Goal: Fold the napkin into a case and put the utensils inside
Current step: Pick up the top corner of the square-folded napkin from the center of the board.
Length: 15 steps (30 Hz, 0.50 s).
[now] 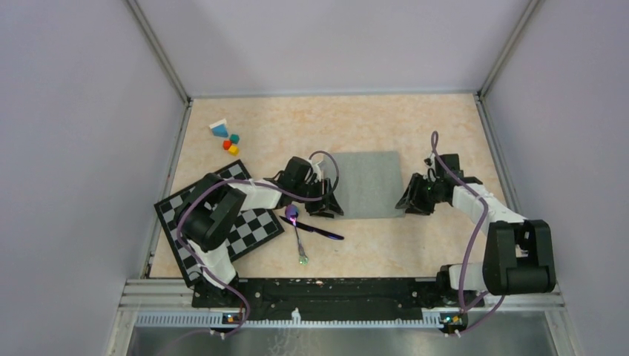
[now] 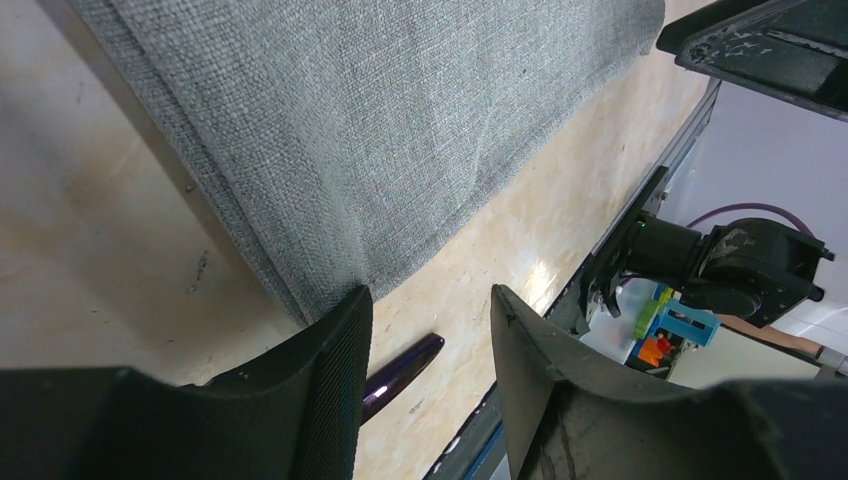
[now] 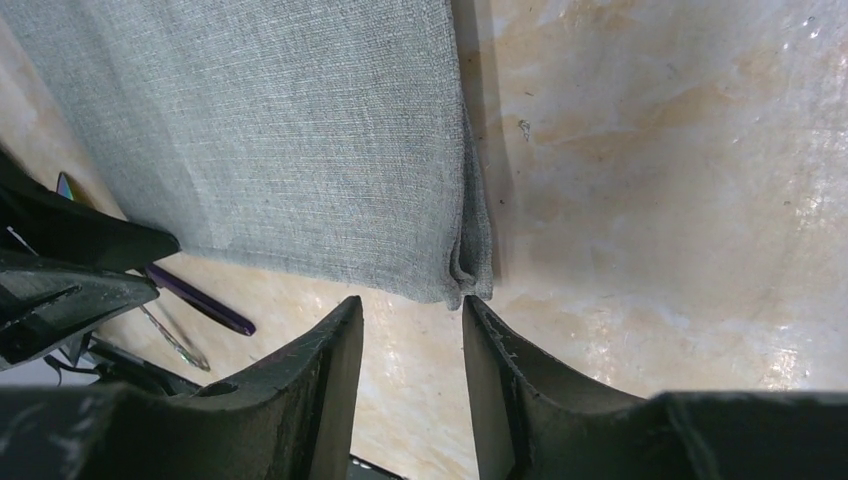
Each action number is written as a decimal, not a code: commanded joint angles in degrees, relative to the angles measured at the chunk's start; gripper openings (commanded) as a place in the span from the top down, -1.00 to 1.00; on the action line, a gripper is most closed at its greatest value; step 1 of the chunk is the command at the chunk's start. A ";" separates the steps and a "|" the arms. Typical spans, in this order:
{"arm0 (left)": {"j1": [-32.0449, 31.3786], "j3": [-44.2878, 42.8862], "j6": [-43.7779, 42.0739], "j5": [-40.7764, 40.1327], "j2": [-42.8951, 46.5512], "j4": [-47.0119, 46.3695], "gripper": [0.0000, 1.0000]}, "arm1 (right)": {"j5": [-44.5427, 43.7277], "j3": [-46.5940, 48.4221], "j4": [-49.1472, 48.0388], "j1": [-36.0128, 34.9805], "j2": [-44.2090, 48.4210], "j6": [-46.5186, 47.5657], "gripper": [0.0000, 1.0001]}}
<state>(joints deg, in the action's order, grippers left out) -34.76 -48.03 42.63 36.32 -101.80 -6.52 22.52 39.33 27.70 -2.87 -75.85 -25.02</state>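
As right gripper (image 3: 410, 305) gapes, napkin (image 3: 270, 130) corner ahead

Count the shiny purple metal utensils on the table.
2. The iridescent purple spoon lies just right of the black-and-white checkered board; the straight dark purple stick crosses its handle. None seems hidden.

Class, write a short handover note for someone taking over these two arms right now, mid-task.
Left gripper: open, at the napkin's near left corner.
Right gripper: open, at its near right corner.
Napkin: flat on the table, edges doubled, so folded at least once.
Spoon and stick: crossed on the table, near-left of the napkin.
To do: finish folding, slide both inside.
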 commanded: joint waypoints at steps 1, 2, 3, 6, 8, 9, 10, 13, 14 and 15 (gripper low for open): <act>-0.57 1.45 0.21 -1.40 -0.60 -1.99 -0.07 | 0.90 -0.84 -2.74 -0.20 -1.25 0.67 0.19; -0.58 1.39 0.36 -1.32 -0.63 -2.07 -0.06 | 0.16 -0.87 -2.90 -0.22 -1.49 0.78 0.18; -0.57 1.31 0.47 -1.33 -0.67 -2.15 -0.06 | -0.41 -0.73 -2.83 -0.23 -1.83 0.97 0.17; -0.72 1.18 0.48 -1.46 -0.73 -2.09 -0.06 | -0.62 -0.32 -3.62 -0.23 -2.16 1.08 0.15; -0.75 1.10 0.50 -1.43 -0.92 -2.09 -0.06 | -0.51 -0.02 -3.96 -0.24 -2.58 1.18 0.15; -0.79 1.08 0.61 -1.45 -1.02 -2.17 -0.06 | -0.28 0.16 -4.09 -0.23 -2.90 1.28 0.17; -0.88 1.06 0.68 -1.50 -1.03 -2.24 -0.06 | 0.15 0.23 -4.27 -0.28 -3.23 1.40 0.19; -1.07 1.08 0.73 -1.68 -1.16 -2.42 -0.06 | 1.33 -0.01 -4.61 -0.27 -3.70 1.45 0.26; -1.04 1.08 0.70 -1.72 -1.20 -2.42 -0.06 | 1.53 -0.09 -4.62 -0.27 -3.64 1.46 0.29; -1.02 1.07 0.82 -1.83 -1.22 -2.44 -0.06 | 1.55 -0.13 -4.52 -0.29 -3.36 1.39 0.31</act>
<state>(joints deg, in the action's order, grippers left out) -35.16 -47.70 43.59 36.05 -101.80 -7.51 22.65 38.65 24.86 -2.87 -79.37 -24.38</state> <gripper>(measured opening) 0.530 0.369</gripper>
